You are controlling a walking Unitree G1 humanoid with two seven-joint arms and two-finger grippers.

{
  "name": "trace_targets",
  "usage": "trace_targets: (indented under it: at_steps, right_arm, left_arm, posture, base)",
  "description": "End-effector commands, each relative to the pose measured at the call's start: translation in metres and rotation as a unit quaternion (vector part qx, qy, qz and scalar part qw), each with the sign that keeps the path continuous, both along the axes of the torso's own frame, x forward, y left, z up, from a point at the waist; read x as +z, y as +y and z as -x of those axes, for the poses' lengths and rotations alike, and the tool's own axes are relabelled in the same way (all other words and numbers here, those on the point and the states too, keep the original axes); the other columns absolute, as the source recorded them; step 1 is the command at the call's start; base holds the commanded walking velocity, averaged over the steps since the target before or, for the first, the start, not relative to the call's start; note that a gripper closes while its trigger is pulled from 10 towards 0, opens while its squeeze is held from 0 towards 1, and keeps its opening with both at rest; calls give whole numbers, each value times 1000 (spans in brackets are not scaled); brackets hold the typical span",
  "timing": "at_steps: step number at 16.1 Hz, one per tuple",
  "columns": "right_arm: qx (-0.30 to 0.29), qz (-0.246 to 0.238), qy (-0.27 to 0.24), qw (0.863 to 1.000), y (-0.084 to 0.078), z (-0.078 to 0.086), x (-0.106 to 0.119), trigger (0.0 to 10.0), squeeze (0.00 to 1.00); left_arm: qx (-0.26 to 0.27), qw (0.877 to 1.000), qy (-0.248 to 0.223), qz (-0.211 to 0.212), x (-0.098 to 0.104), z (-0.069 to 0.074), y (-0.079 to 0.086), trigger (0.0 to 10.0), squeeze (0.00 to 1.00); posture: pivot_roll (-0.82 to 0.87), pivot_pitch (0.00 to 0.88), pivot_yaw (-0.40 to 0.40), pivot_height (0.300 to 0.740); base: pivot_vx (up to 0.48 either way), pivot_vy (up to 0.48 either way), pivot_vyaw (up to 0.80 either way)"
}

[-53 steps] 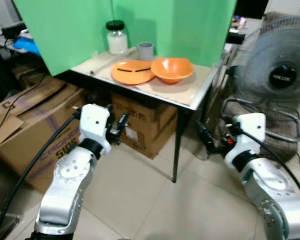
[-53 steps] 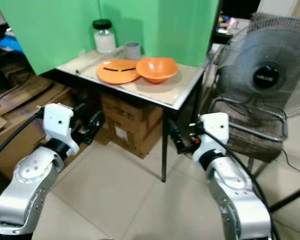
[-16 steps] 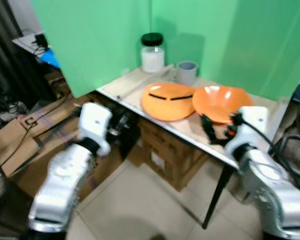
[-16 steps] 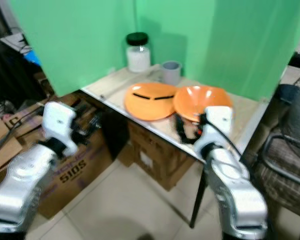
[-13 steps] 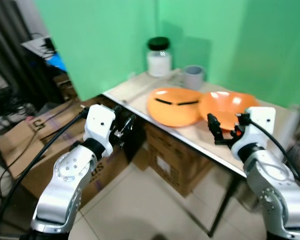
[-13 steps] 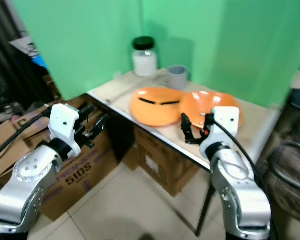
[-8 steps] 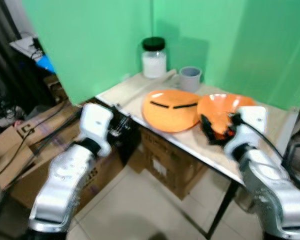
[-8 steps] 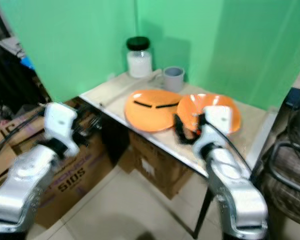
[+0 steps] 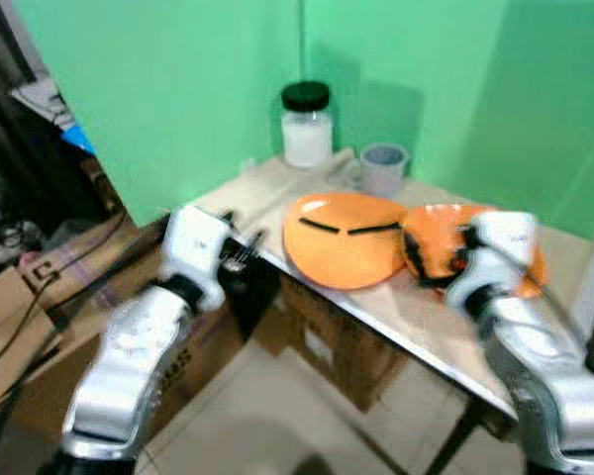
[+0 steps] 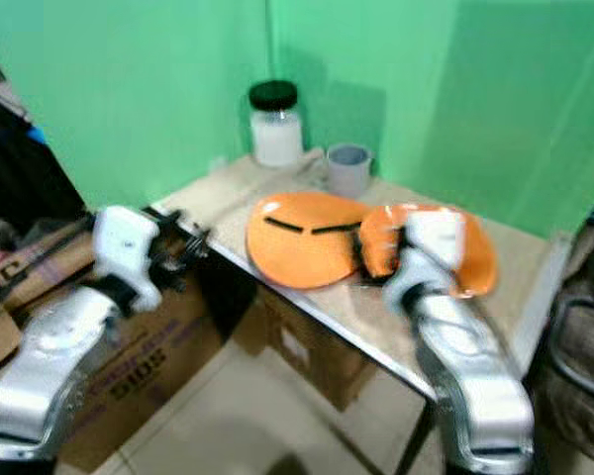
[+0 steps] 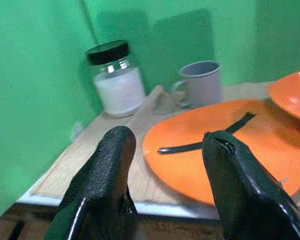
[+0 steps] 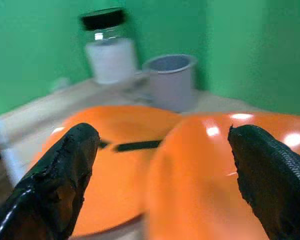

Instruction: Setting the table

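Fingers of the right gripper spread wide apart, raised above the level of the orange bowl's near rim, holding nothing. Fingers of the left gripper also apart and empty, raised at the table's front left edge, just short of the orange plate. On the plate, 2 dark utensils lying end to end across its middle. Orange bowl just beside the plate, to its right, rims touching or almost touching; cannot tell which. Behind the plate, a grey cup, and left of the cup a glass jar with black lid and white contents. Green backdrop standing behind the table. Cardboard boxes on the floor, left of the table and under it.
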State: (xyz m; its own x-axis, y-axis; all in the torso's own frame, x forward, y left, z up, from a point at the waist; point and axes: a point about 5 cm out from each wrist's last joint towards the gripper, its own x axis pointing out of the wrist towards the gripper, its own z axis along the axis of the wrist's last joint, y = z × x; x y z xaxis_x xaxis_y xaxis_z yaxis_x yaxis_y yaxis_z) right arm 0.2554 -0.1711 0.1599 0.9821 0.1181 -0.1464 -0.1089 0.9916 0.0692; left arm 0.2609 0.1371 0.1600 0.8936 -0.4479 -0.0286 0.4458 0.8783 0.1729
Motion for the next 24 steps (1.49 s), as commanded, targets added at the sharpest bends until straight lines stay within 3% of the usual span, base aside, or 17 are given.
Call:
trace_targets:
  at_steps: [1, 12, 16, 17, 18, 22, 23, 24]
  right_arm:
    - [20, -9, -7, 1000, 11, -1, 3, 10000, 0]
    - [21, -9, -7, 1000, 12, -2, 3, 10000, 0]
    - [52, 4, -18, 998, 16, -4, 9, 10000, 0]
    - [71, 14, -20, 997, 19, -5, 10, 10000, 0]
    - [80, 22, -21, 996, 21, -5, 10, 10000, 0]
    - [118, 50, -36, 991, 34, -15, 14, 10000, 0]
    - [128, 54, -40, 989, 37, -17, 16, 10000, 0]
    - [138, 59, -44, 988, 39, -18, 17, 10000, 0]
  left_arm:
    - [13, 1000, -7, -9, 3, -1, 10, 10000, 0]
    - [3, 1000, 1, -17, 0, 0, 10, 10000, 0]
    - [-8, 998, 55, -33, -16, -2, 15, 10000, 0]
    - [-2, 997, 77, -31, -22, -5, 21, 10000, 780]
    - [2, 995, 92, -35, -26, -7, 25, 10000, 1000]
    - [48, 983, 160, -80, -45, -22, 49, 10000, 1000]
    - [44, 980, 180, -69, -48, -23, 51, 10000, 957]
    - [34, 978, 199, -56, -50, -24, 51, 10000, 792]
  posture:
    - [56, 0, 74, 740]
    - [54, 0, 78, 740]
    - [50, 0, 85, 740]
    - [50, 0, 87, 740]
    - [50, 0, 87, 740]
    - [43, 0, 97, 740]
    - [46, 0, 95, 740]
    - [46, 0, 95, 740]
  base:
    - [330, 0, 0]
    - [322, 0, -314]
    - [60, 0, 0]
    - [0, 0, 0]
    - [0, 0, 0]
    - [0, 0, 0]
    - [0, 0, 0]
    - [0, 0, 0]
